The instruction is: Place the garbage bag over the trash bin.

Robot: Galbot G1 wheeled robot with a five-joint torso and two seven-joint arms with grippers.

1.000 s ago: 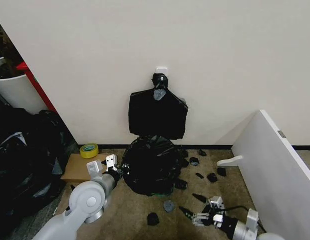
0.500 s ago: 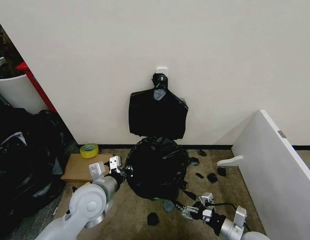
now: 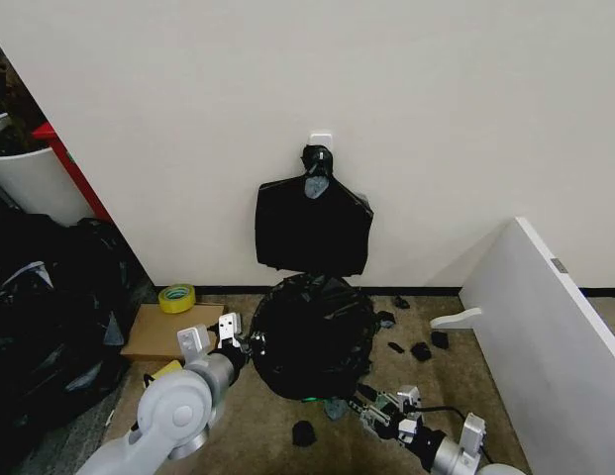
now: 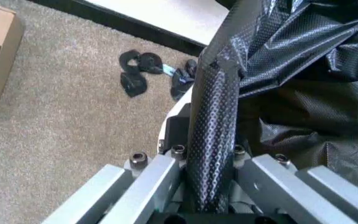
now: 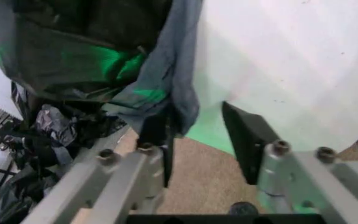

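Plastic is already draped over most of the trash bin, which stands on the carpet against the far wall; in the head view the garbage bag hides it as a glossy black mound, and the bin's white wall shows bare in the right wrist view. The left gripper sits at the mound's left side, its fingers clamped together on a twisted strand of the bag. The right gripper is low at the near right of the mound, its jaws apart, with the bag's hanging edge draped by one finger; whether that finger touches the film is hard to say from this angle.

The likely trouble is tearing or slipping: the film is thin, and a hard pull by the left gripper could rip it or drag it back off the rim. The bin looks light, so an uneven tug could tip it or slide it.

Black scraps litter the floor to the right and near side. A flat bundle of bags hangs on the wall just above. A cardboard box with a tape roll lies left, a leaning white board right, crowding both arms
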